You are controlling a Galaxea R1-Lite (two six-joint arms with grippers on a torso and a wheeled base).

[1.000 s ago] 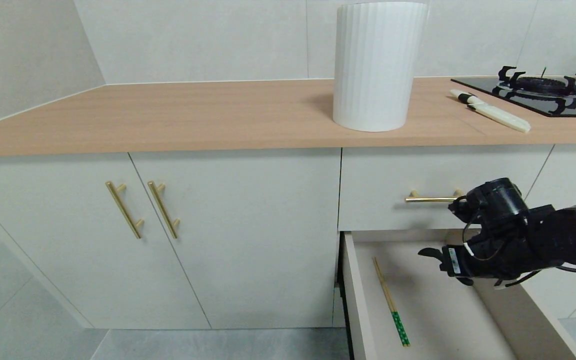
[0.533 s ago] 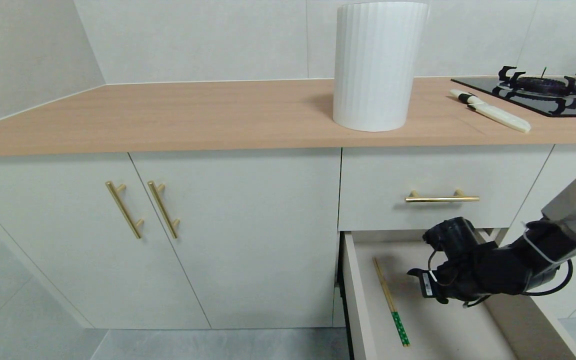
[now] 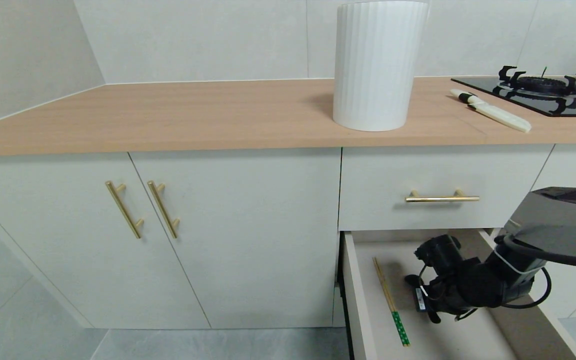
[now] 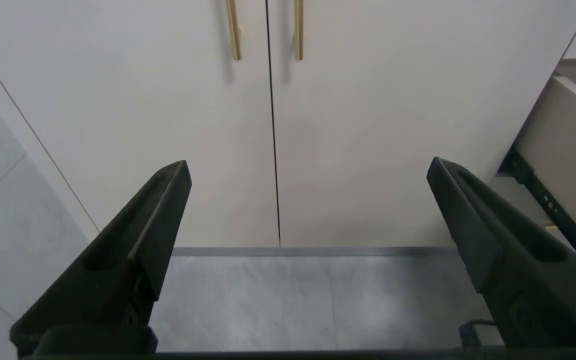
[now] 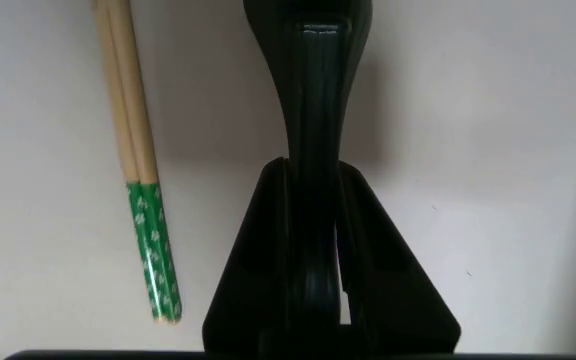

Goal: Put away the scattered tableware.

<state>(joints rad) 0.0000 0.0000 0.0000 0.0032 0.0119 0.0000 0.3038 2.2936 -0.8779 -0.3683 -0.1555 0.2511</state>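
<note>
Inside the open lower drawer (image 3: 355, 295), our right gripper (image 5: 306, 40) hangs low over the drawer floor, its two fingers closed on a slim black object. The pair of green-tipped chopsticks (image 3: 390, 302) lies flat just beside it, near the drawer's left wall. We judge that any sideways swing here could knock the chopsticks askew or scrape the fingers on the floor. A careless lift could catch the wrist on the shut upper drawer's brass handle (image 3: 442, 199).

Our left gripper (image 4: 308, 175) is held with its fingers wide apart and empty, facing the double cabinet doors (image 4: 368, 120). If we swung it, it could strike them.

Farther back, on the wooden countertop (image 3: 193, 115), a cream knife (image 3: 493, 111) lies near the front edge, just short of the gas hob (image 3: 543, 87). We take it as tableware not yet put away. It lies flat and slim, so a pinch may slip and push it off the edge or against the hob. The tall white ribbed container (image 3: 375, 65) stands near the likely reach path, and an elbow could tip it.
</note>
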